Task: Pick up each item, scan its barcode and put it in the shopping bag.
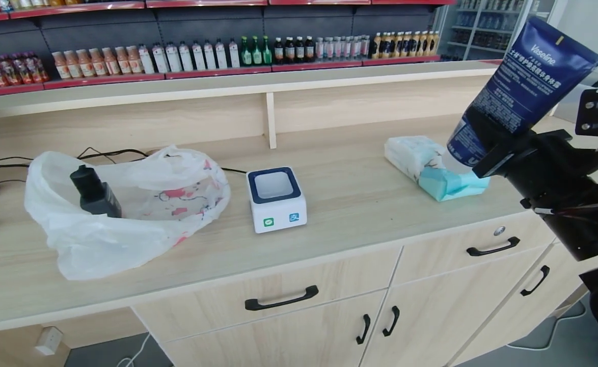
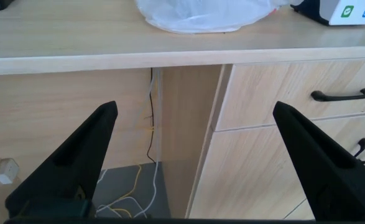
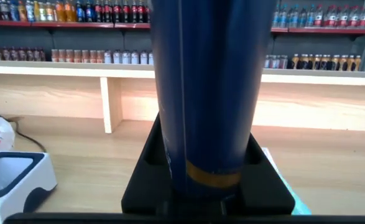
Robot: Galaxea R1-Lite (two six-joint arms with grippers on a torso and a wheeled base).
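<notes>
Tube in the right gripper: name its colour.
Tube: dark blue with white print; best in head view.

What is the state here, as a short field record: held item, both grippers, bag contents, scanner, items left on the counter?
held item: blue tube, raised above the counter's right end
right gripper: shut on the blue tube
left gripper: open, empty, low in front of the cabinet
shopping bag: open on the counter, dark bottle inside
scanner: between bag and tissue pack, nothing over it
left on counter: tissue pack
</notes>
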